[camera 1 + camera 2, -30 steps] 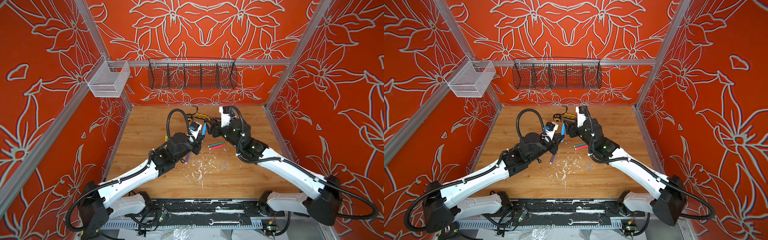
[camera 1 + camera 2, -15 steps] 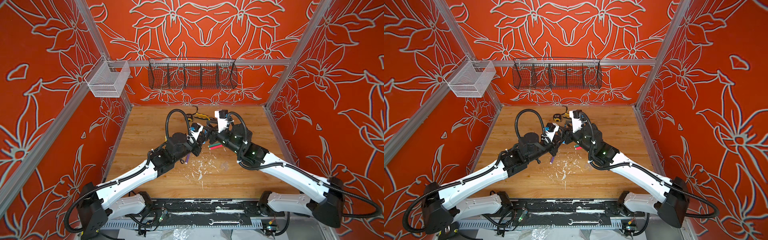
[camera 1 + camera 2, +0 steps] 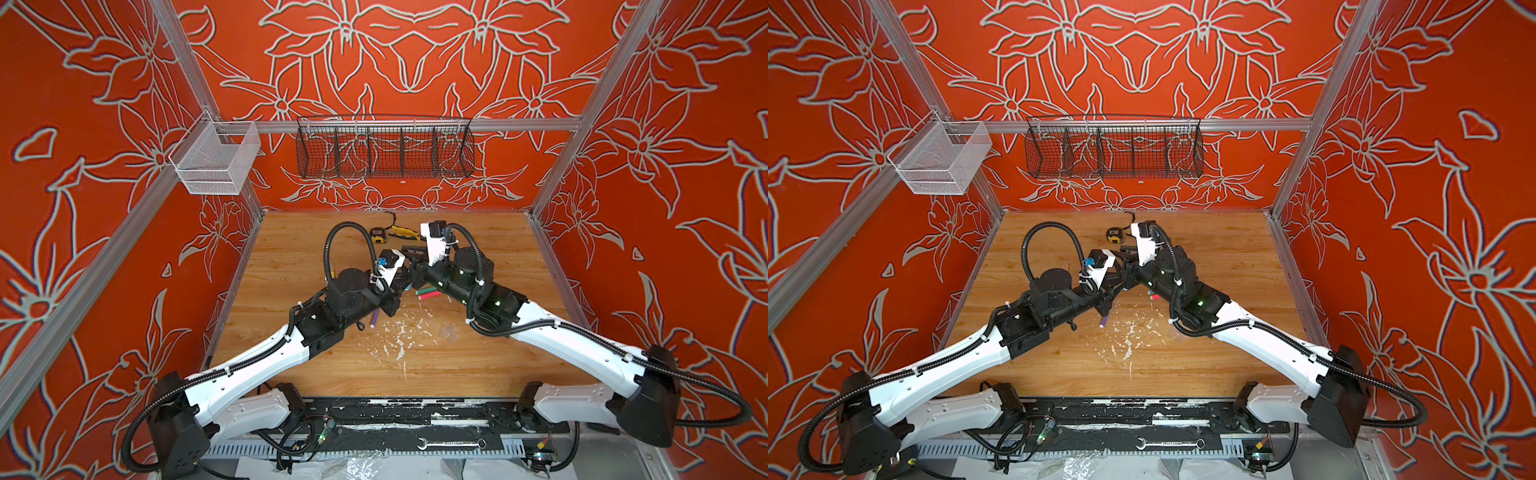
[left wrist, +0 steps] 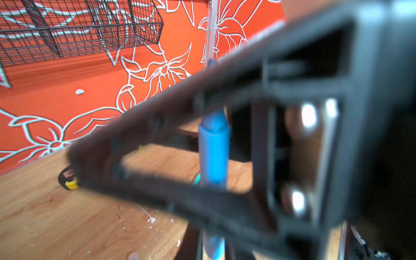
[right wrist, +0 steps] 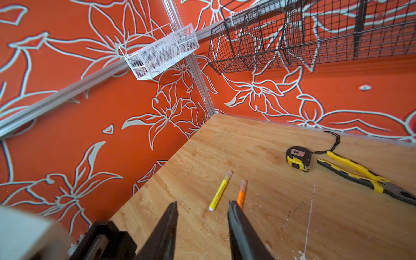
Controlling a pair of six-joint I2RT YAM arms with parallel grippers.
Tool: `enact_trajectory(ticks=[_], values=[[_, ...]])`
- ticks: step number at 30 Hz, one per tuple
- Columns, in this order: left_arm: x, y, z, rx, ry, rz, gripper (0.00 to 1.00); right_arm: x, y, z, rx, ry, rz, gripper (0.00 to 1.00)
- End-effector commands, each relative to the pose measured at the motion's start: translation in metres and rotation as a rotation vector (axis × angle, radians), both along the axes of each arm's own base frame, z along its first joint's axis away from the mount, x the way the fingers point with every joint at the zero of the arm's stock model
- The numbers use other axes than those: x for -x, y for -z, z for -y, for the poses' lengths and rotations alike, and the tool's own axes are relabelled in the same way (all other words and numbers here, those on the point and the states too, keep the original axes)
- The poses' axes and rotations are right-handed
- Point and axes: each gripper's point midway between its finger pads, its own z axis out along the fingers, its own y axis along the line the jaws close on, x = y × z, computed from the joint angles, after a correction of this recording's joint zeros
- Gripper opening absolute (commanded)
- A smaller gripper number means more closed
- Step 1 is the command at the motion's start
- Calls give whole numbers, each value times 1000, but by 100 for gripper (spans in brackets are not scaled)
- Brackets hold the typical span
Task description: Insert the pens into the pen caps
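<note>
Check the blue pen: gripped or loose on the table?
Gripped. Left wrist view: left gripper shut on the blue pen, barrel sticking out beyond it.

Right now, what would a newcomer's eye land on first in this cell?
The left gripper, shut on a blue pen, meets the right gripper nose to nose over the middle of the wooden table. Loud orange-red floral walls box it in. A yellow pen and an orange pen lie side by side on the wood, near the tape measure and pliers.
</note>
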Motion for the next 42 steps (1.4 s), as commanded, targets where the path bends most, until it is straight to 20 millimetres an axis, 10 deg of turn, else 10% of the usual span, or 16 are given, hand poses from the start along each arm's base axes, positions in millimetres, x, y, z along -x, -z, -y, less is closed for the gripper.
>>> enact_trajectory(ticks=[1,12,19,25,34,39,42], values=[[5,-17,-2,36,18,59,0,6,-18,5,-59,6,31,25],[4,-17,-4,34,4,60,0,10,-14,-3,-69,-43,-8,0],[2,-14,0,24,14,53,32,15,-14,-12,-87,-86,-22,0],[0,-12,2,20,16,48,36,18,-12,-17,-91,-106,-26,0],[-2,-9,3,6,12,46,0,20,-13,-14,-94,-100,-27,0],[-2,-16,-1,16,-6,37,0,23,-8,4,-49,-48,-34,47],[-8,-17,-10,37,-52,29,0,29,22,31,93,32,-122,53]])
